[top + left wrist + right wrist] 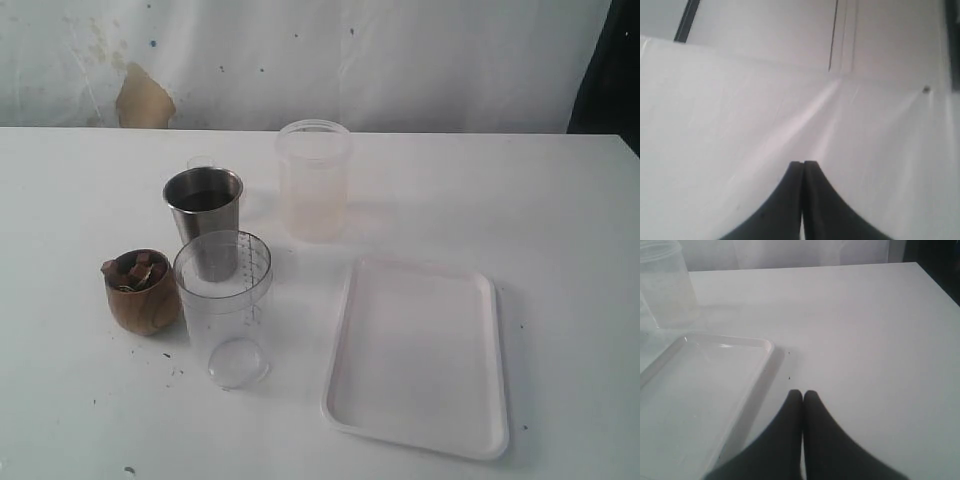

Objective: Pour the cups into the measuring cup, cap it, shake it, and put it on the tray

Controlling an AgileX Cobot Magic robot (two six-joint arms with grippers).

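Exterior view showing clear, line-marked measuring cup (224,315) standing upright, left gripper (803,163) and right gripper (802,392) both closed.

Colours: table (560,220) white with a few dark specks (168,372) near the wooden cup (143,305). That cup is mid-brown with visible grain, and the chunks (140,270) in it are darker reddish-brown. The steel tumbler (190,222) is shiny silver, dark inside. The measuring cup (224,300) is clear with thin grey graduation lines. The tub (314,180) is frosted and translucent, with a faint beige tint low down. The tray (420,355) is plain white. The wall (400,60) is off-white with a tan blotch (143,100) and small dark flecks. The left claw (803,165) and right claw (802,394) are black.
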